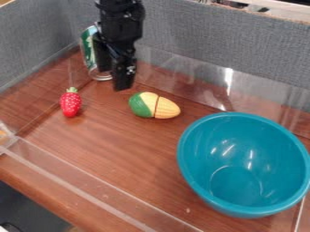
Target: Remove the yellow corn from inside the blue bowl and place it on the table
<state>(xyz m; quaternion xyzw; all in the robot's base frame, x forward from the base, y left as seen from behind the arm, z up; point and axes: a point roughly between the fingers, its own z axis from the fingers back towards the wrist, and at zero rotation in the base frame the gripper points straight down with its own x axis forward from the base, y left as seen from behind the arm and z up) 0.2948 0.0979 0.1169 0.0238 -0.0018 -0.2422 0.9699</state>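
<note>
The yellow corn (155, 106) lies on the table (115, 149) near the middle, its green end pointing left. It is outside the blue bowl (244, 164), which sits empty at the front right. My gripper (115, 76) hangs up and to the left of the corn, apart from it. Its dark fingers point down, stand open and hold nothing.
A red toy strawberry (72, 102) lies on the left of the table. A green tin can (93, 44) stands behind the gripper, partly hidden by it. Clear acrylic walls (206, 77) edge the tabletop, with a grey fabric panel behind.
</note>
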